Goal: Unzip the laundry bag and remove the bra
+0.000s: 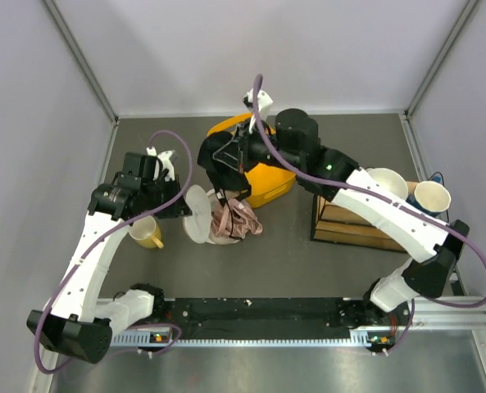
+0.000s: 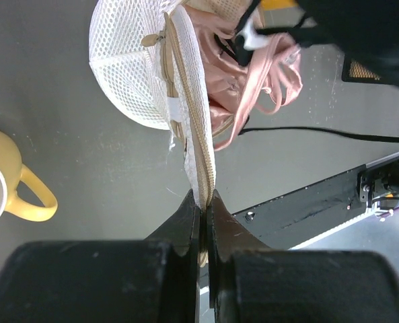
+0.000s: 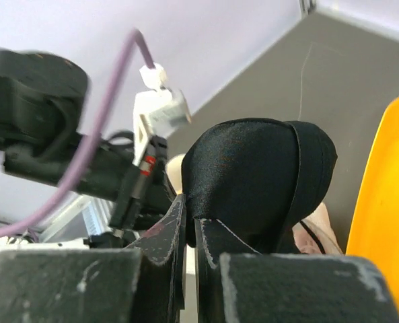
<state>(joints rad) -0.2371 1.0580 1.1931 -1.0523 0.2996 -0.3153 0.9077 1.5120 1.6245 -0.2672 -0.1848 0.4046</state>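
Note:
The laundry bag (image 1: 197, 214) is a white mesh dome (image 2: 128, 67) with a tan zip rim (image 2: 194, 134), lying open at mid-table. My left gripper (image 2: 204, 200) is shut on the near end of that rim; from above it sits at the bag's left side (image 1: 179, 210). A black satin bra (image 1: 216, 164) hangs in the air above the bag's far side, its cup (image 3: 253, 175) filling the right wrist view. My right gripper (image 3: 190, 210) is shut on the cup's edge. A pink satin garment (image 2: 249, 81) spills from the bag's opening onto the table (image 1: 238, 219).
A yellow plastic tub (image 1: 267, 182) stands just behind the bag, under the right wrist. To the bag's left stands a yellow mug (image 1: 146, 232). At the right, a wooden box (image 1: 353, 223) has two paper cups (image 1: 386, 182) (image 1: 431, 196) beside it. A black rail (image 1: 251, 313) runs along the near edge.

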